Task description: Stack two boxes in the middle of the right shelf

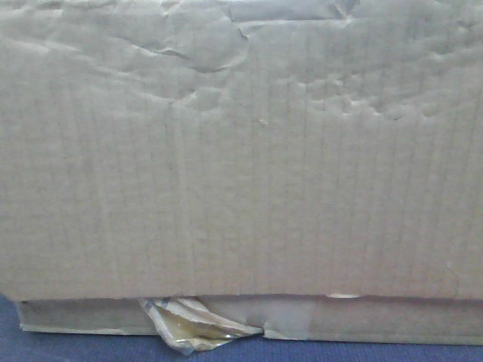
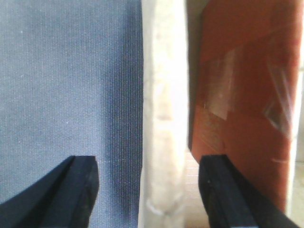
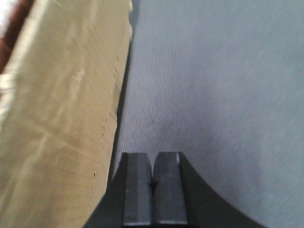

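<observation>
Wrinkled corrugated cardboard box [image 1: 241,166] lies on blue woven cloth [image 1: 75,348]; left gripper [image 2: 149,164] jaws spread, right gripper [image 3: 153,164] jaws clenched.

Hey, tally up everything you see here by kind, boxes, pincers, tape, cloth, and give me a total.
Cardboard box: 1 in clear view
Pincers: 2, left pincer and right pincer
Tape scrap: 1
Blue cloth: 1
Total: 5

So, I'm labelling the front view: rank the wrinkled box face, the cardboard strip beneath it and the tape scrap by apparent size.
Largest: box face, filling most of the frame.
Then the cardboard strip.
Smallest: tape scrap.
</observation>
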{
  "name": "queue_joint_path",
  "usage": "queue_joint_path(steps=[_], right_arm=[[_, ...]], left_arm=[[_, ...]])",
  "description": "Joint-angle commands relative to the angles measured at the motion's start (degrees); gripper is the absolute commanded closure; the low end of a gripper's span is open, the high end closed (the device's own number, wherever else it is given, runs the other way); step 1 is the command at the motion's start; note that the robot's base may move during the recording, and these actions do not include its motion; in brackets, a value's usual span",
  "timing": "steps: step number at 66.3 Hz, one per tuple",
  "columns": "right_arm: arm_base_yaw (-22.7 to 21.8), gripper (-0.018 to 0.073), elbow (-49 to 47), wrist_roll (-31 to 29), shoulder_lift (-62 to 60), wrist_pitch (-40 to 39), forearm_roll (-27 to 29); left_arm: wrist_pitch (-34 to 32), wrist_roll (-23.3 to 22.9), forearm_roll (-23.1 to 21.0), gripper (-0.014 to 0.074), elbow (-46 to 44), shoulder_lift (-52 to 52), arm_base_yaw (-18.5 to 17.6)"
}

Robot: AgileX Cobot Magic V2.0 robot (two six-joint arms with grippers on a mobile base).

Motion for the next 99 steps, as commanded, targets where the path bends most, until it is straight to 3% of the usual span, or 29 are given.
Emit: queue_joint_path(steps=[1, 10, 20, 31, 44, 52, 63, 67, 99], right_arm=[[-0.2, 0.0720, -3.0, 3.3, 5.2, 2.1, -0.1], [0.8, 0.0720, -11.1, 10.4, 12.1, 6.1, -6.9], [6.3, 0.0720, -20.3, 17.0, 17.8, 12.0, -15.9], [13.1, 0.0720, -29.7, 20.3, 22.5, 16.7, -16.2], [17.1, 0.0720, -37.5, 21.3, 26.2, 18.5, -16.5], [17.8, 0.0666, -37.7, 21.3, 26.9, 18.5, -16.3], [17.8, 0.0360, -37.7, 21.3, 27.8, 18.5, -14.9], [17.8, 0.0299, -37.3, 21.3, 28.2, 18.5, -14.6], [17.8, 0.0294, -26.4, 21.3, 29.2, 18.5, -10.3]], left_arm=[[-0.1, 0.0, -0.3, 0.0237, -0.2, -0.7, 0.2], [-0.1, 0.0, -0.3, 0.0237, -0.2, -0.7, 0.2], [-0.1, 0.0, -0.3, 0.0237, -0.2, -0.7, 0.2], [-0.1, 0.0, -0.3, 0.0237, -0.2, -0.7, 0.2], [-0.1, 0.0, -0.2, 0.0237, -0.2, -0.7, 0.2], [-0.1, 0.0, -0.1, 0.0237, -0.2, -0.7, 0.2], [-0.1, 0.0, 0.0, 0.0237, -0.2, -0.7, 0.2], [-0.1, 0.0, 0.0, 0.0237, -0.2, -0.7, 0.2], [-0.1, 0.0, 0.0, 0.0237, -0.2, -0.7, 0.2]])
